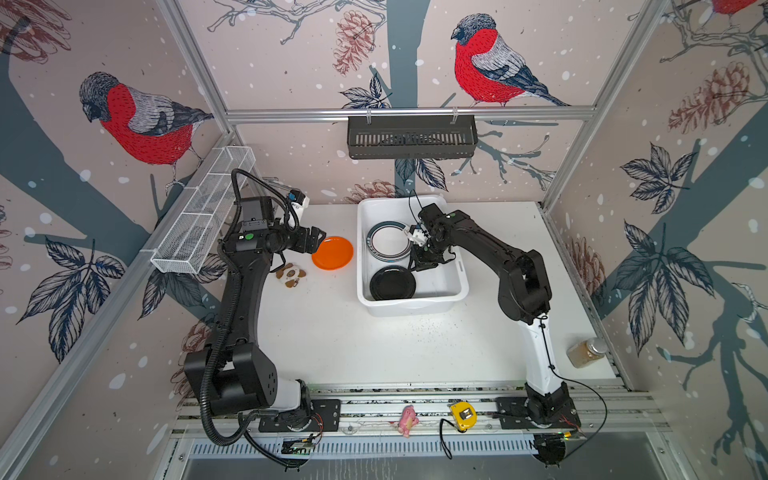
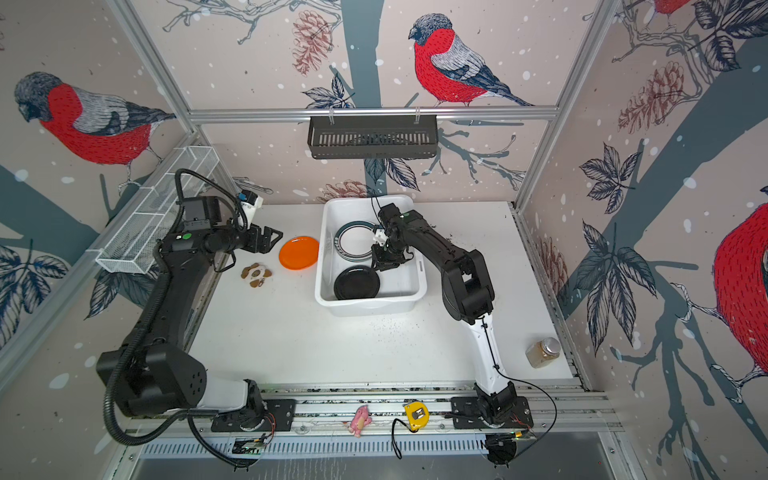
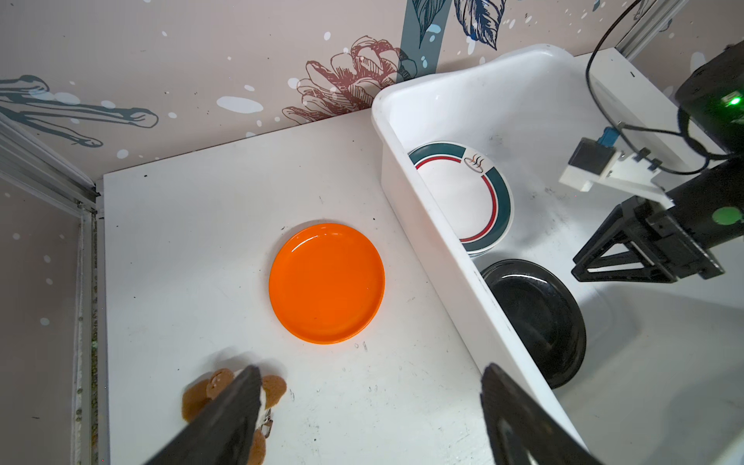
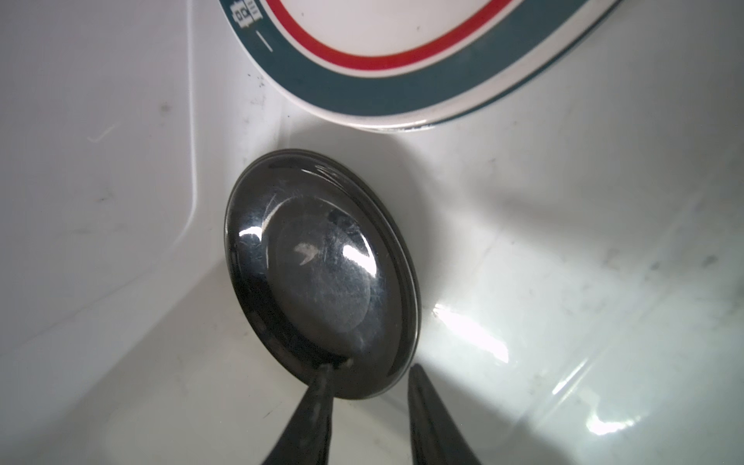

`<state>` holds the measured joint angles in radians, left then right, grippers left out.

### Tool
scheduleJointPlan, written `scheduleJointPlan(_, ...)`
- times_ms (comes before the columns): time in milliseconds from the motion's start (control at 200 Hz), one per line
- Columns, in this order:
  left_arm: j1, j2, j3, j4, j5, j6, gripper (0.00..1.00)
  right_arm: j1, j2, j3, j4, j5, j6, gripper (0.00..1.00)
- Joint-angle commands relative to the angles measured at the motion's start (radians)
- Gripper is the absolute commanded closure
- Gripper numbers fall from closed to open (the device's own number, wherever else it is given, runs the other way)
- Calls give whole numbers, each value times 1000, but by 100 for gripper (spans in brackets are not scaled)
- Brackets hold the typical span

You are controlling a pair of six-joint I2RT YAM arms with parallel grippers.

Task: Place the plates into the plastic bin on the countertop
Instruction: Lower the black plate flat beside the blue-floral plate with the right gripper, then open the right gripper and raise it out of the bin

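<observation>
An orange plate (image 1: 332, 253) (image 2: 299, 253) (image 3: 327, 283) lies flat on the white countertop (image 1: 353, 345), just left of the plastic bin (image 1: 360, 249) (image 2: 321, 253) (image 3: 422, 225). Inside the bin lie a black plate (image 1: 392, 284) (image 2: 356, 283) (image 3: 535, 318) (image 4: 322, 273) and a stack of white plates with teal and red rings (image 1: 388, 241) (image 2: 353, 241) (image 3: 463, 197) (image 4: 402, 52). My left gripper (image 1: 318, 240) (image 2: 275, 240) (image 3: 370, 368) hangs open beside the orange plate, holding nothing. My right gripper (image 1: 417, 264) (image 2: 384, 264) (image 4: 371, 367) reaches down into the bin, its jaws parted clear of the black plate's rim.
A brown plush toy (image 1: 291, 274) (image 3: 209, 392) lies near the left gripper. A white wire-mesh tray (image 1: 203, 216) hangs on the left wall and a black slotted basket (image 1: 411, 137) on the back rail. A jar (image 1: 586, 352) stands at the right edge.
</observation>
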<state>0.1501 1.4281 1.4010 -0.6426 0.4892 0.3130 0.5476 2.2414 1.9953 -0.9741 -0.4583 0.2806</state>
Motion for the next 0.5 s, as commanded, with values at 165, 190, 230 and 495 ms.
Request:
scheduleJointPlan(165, -1, 95, 83, -98, -55, 33, 11, -18, -28, 109, -62, 46, -13, 65)
scheduleJointPlan(190, -1, 107, 94, -111, -61, 33, 11, -23, -27, 128, -62, 51, -5, 65)
scheduleJointPlan(230, -1, 126, 112, -128, -71, 31, 11, -31, -29, 157, -54, 56, 12, 65)
scheduleJointPlan(495, -7, 223, 199, -236, -93, 35, 10, -52, -98, 219, 59, 104, 102, 66)
